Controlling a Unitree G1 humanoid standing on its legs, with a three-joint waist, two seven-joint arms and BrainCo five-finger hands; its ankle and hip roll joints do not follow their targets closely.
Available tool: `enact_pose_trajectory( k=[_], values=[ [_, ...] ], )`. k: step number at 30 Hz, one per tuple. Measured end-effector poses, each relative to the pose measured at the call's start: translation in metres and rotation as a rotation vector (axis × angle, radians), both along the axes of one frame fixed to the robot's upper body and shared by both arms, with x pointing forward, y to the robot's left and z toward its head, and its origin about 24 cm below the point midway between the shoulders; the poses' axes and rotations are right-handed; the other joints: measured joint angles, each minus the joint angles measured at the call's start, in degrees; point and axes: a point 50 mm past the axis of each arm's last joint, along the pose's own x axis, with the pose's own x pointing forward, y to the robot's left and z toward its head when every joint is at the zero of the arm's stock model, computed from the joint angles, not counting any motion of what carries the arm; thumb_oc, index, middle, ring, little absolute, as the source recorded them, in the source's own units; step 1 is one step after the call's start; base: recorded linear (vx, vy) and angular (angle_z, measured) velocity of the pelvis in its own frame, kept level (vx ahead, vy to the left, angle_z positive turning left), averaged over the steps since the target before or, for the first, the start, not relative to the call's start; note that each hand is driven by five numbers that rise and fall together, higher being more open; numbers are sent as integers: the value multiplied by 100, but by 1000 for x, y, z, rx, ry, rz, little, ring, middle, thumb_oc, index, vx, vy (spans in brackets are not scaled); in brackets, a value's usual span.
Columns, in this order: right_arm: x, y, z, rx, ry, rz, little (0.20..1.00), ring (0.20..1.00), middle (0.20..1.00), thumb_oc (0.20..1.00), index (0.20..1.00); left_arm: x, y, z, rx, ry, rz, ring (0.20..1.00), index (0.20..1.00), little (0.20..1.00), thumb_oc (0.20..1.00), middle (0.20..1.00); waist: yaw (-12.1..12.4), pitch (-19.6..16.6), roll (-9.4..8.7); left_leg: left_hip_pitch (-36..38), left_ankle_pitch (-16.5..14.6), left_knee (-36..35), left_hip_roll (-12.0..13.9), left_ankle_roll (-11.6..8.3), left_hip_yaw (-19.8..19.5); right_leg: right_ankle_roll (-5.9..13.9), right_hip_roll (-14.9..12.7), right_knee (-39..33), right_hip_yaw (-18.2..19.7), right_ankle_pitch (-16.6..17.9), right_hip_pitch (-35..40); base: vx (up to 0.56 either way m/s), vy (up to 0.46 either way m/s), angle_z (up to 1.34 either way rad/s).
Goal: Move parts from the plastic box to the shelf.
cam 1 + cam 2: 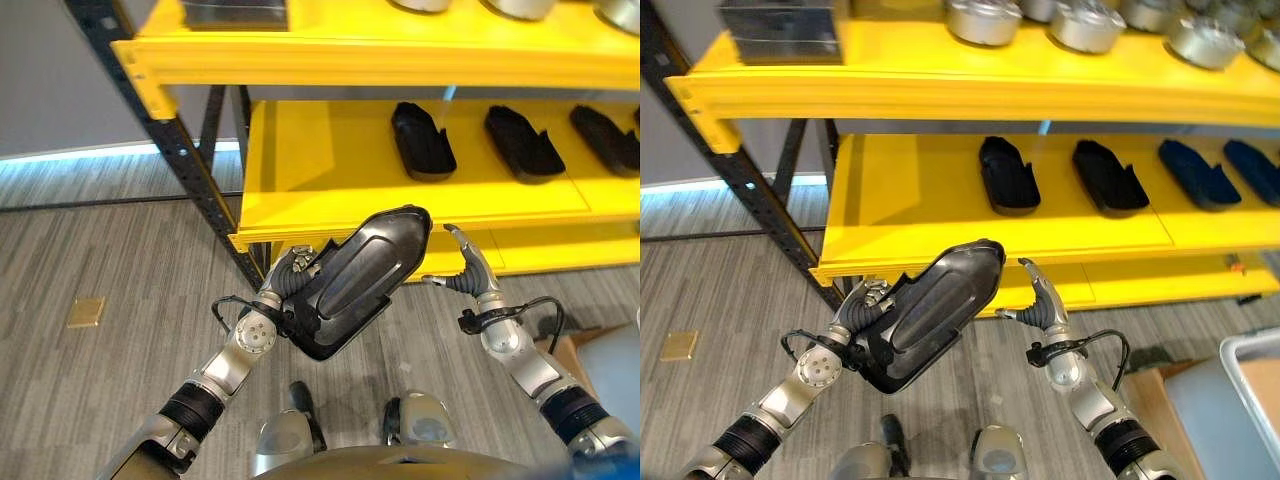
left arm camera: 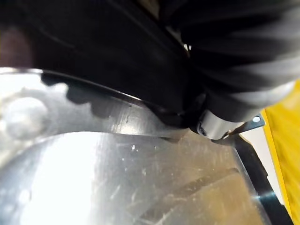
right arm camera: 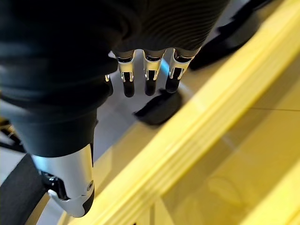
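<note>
**Part held up to the yellow shelf**

Fingers [image 1: 868, 298] of the left hand [image 1: 285, 285] curl round the black part [image 1: 358, 275], tilting it toward the lower shelf [image 1: 320, 195], probably to join the row of parts [image 1: 1008, 176] there. The right hand [image 1: 1038, 300], fingers relaxed, hovers beside it, holding nothing. The right eye view adds the grey box [image 1: 1240, 400] and metal discs [image 1: 983, 18] above.

Glossy black plastic part [image 1: 358, 275]; smooth yellow painted metal shelf [image 1: 330, 170]

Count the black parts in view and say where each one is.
5: one black part held in the left robot hand; four on the lower yellow shelf, at. More may lie hidden further right.
</note>
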Motion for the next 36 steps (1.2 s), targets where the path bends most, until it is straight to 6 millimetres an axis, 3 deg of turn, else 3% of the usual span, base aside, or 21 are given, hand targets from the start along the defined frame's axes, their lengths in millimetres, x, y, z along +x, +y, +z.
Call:
enact_pose_trajectory(
  k=[1, 2, 4, 5, 6, 8, 9, 10, 12, 15, 21, 28, 31, 32, 36],
  values=[
    [3, 0, 3, 5, -13, -6, 1000, 1000, 1000, 1000, 1000, 0, 2, 0, 3, 6, 9, 200, 200, 200, 200, 200, 85, 28, -20, -12, -1, -56, 21, -1, -8, -97, -48, -843, -136, 88, 13, 280, -490, 16],
    [4, -1, 2, 3, -14, -7, 1000, 1000, 1000, 1000, 1000, 0, 2, 0, 0, 7, 15, 200, 200, 200, 200, 200, 82, 30, -18, -53, 9, -93, 27, -52, -55, 46, -37, -1544, -94, 194, 51, 333, -517, 29],
    [5, -4, 2, 2, -13, -20, 1000, 1000, 1000, 1000, 1000, 2, 4, 1, -6, -7, 45, 200, 200, 200, 200, 200, -81, 124, -40, -215, 21, -81, 31, -61, -377, 356, -128, -2749, 438, 606, 71, 253, -326, 58],
    [1, -4, -2, 3, 5, -19, 1000, 1000, 1000, 1000, 1000, 0, 3, -2, -10, 0, 54, 200, 200, 200, 200, 200, -138, 153, -25, -194, 92, -108, 61, -131, -514, 308, -130, -2902, 581, 813, 149, 221, -249, 61],
    [-1, -4, -5, 2, 15, -17, 1000, 1000, 1000, 1000, 1000, -1, 3, -4, -11, 4, 58, 200, 200, 200, 200, 200, -156, 150, -29, -178, 122, -118, 80, -176, -571, 306, -133, -2919, 584, 850, 200, 195, -219, 61],
    [-7, -5, -11, -6, 43, -11, 1000, 1000, 1000, 1000, 1000, -6, 6, -7, -6, 10, 74, 200, 200, 200, 200, 200, -233, 42, -214, -76, 236, -282, 57, -350, -688, 272, -77, -2911, 599, 825, 476, 124, -153, 61],
    [-7, -7, -11, -18, 43, -11, 1000, 1000, 1000, 1000, 1000, -7, 5, -8, -13, 11, 82, 200, 200, 200, 200, 200, -246, 46, -198, 15, 299, -406, 102, -443, -731, 41, 19, -2991, 660, 1186, 545, 136, -242, 40],
    [-6, -9, -6, -49, 24, 1, 1000, 1000, 1000, 1000, 1000, -11, -3, -10, -50, 14, 82, 200, 200, 200, 200, 200, -250, 4, 137, 82, 346, -539, 490, -437, -793, -125, 481, -3057, 637, 1271, 619, 124, -259, 14],
    [-5, -9, 7, -70, -18, 30, 1000, 1000, 1000, 1000, 1000, -9, -11, -6, -80, -8, 82, 200, 200, 200, 200, 200, -291, -5, 305, -20, 529, -392, 704, -467, -811, -347, 731, -3151, 557, 1245, 656, 53, -225, 0],
    [-3, -20, 16, -127, -35, 29, 1000, 1000, 1000, 1000, 1000, -1, -22, 3, -103, -44, 54, 200, 200, 200, 200, 200, -414, -10, 332, -208, 796, -275, 732, -460, -787, -482, 757, -3155, 405, 1202, 639, 43, -162, 21],
    [1, -23, 22, -138, -60, 22, 1000, 1000, 1000, 1000, 1000, 1, -23, 5, -111, -63, 69, 200, 200, 200, 200, 200, -414, -13, 363, -246, 866, -181, 826, -531, -772, -572, 842, -3149, 317, 1068, 721, 103, -145, 8],
    [-3, -23, 51, 29, -279, -48, 1000, 1000, 1000, 1000, 1000, 2, -8, 8, -207, -96, 236, 200, 200, 200, 200, 200, -563, -29, 569, -252, 830, -88, 928, -506, -580, -655, 825, -2262, 237, 524, 391, 100, -112, 7],
    [-5, -24, 58, 52, -313, -45, 1000, 1000, 1000, 1000, 1000, 4, 0, 11, -259, -115, 318, 200, 200, 200, 200, 200, -619, -82, 713, -266, 442, -5, 987, -334, -359, -735, 799, -1438, 331, 146, -71, 77, -105, -16],
    [-8, -22, 60, 74, -324, -34, 1000, 1000, 1000, 1000, 1000, 5, 6, 14, -287, -128, 364, 200, 200, 200, 200, 200, -637, -101, 720, -368, 255, 160, 994, -429, -311, -777, 709, -841, 379, -120, -395, 42, -94, -8],
    [-19, -17, 58, 108, -311, 8, 1000, 1000, 1000, 1000, 1000, 4, 18, 15, -339, -147, 462, 200, 200, 200, 200, 200, -660, -113, 688, -581, 39, 650, 978, -570, -364, -964, 552, 199, 518, -702, -907, 65, -50, -3]
  ],
)
